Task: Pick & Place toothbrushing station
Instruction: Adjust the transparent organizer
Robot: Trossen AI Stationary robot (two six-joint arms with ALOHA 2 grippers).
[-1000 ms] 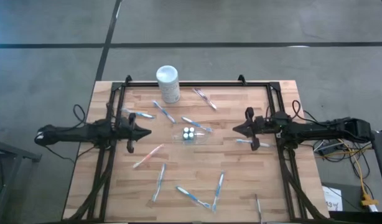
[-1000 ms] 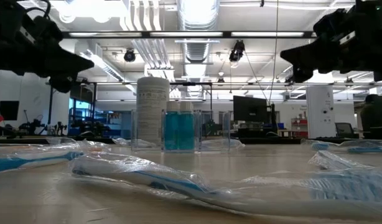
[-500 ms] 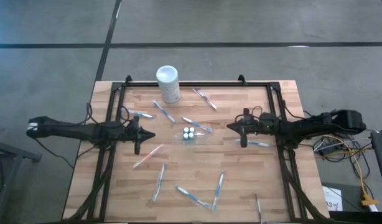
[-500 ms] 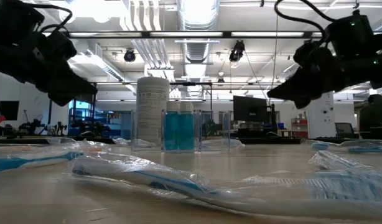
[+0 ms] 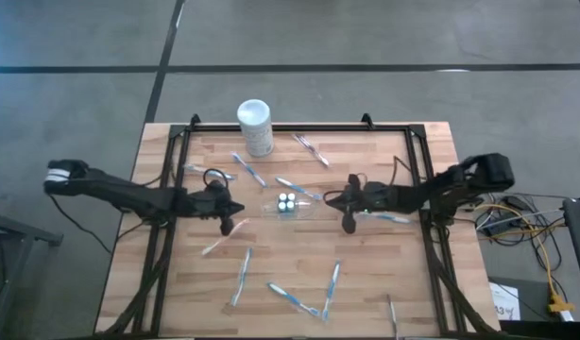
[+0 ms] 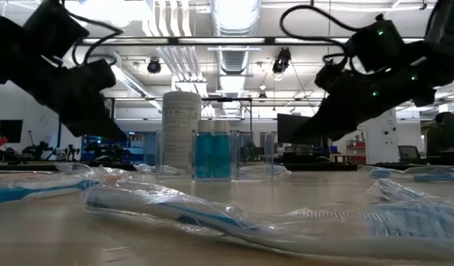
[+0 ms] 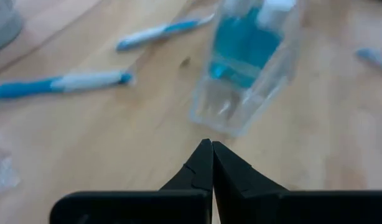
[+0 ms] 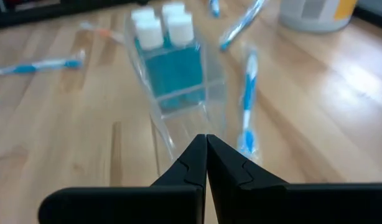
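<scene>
Both claws shut, empty: left claw [image 5: 235, 209] and right claw [image 5: 330, 199] flank station [image 5: 288, 203] at frame centre, about equally near.

Clear toothbrushing station [image 5: 288, 203], blue bottles inside, upright, table centre

From above I get flat, even light on the table [image 5: 366, 283]; shadows are faint and there is no glare on the wood. At table height the ceiling lights [image 6: 234, 13] burn out to white, and both arms read as near-black silhouettes against them. The wrapped toothbrush [image 6: 212, 214] closest to that lens is soft and out of focus. On my left wrist feed the clear holder [image 7: 247, 68] is blurred; on the right wrist feed it is soft too, while each end effector's dark fingers stay crisp.
</scene>
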